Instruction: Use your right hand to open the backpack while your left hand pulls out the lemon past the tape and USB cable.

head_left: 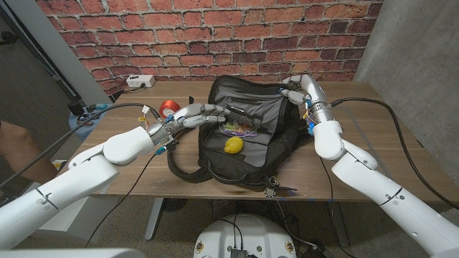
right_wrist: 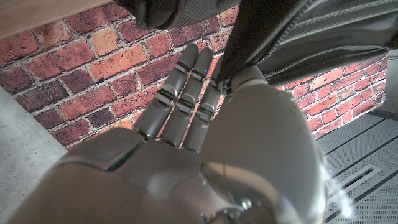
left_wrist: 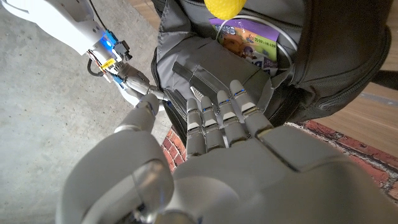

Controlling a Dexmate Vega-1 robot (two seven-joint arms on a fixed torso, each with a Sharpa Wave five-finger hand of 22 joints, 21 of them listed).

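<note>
The right robot hand (head_left: 297, 89) pinches the backpack (head_left: 247, 129) rim, holding it open. The left robot hand (head_left: 192, 115), fingers apart and empty, reaches inside; it has yet to reach the lemon (head_left: 233, 145).

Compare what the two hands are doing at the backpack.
The right hand grips the backpack's top edge at its far right corner, while the left hand holds nothing. The left hand's fingers stretch into the opening; the right hand's stay at the rim. Both are white and grey.
</note>
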